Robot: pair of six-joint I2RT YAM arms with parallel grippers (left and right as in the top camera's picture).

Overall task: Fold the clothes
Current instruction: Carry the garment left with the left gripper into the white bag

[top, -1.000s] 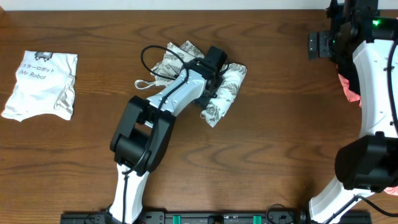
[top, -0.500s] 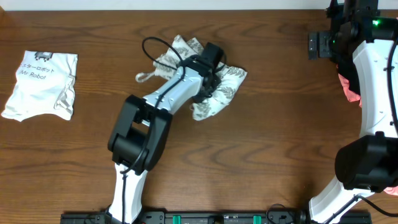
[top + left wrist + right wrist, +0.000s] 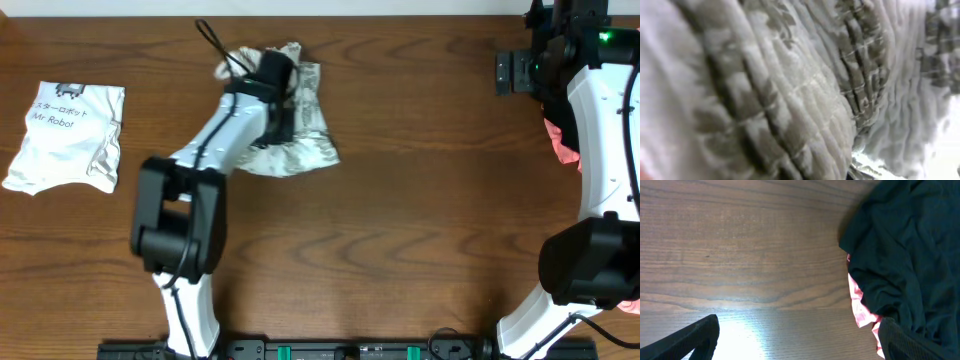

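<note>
Left gripper (image 3: 277, 88) on fern-print clothes (image 3: 300, 152), far centre; jaws closed, gripping them. Right gripper (image 3: 797, 342) jaws spread, empty, near black garment (image 3: 905, 255).

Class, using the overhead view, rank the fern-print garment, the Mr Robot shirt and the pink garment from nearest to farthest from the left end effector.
1. fern-print garment: bunched at the left end effector, toward the table's far side.
2. Mr Robot shirt: far left of the table.
3. pink garment: right edge, beside the right arm.
</note>
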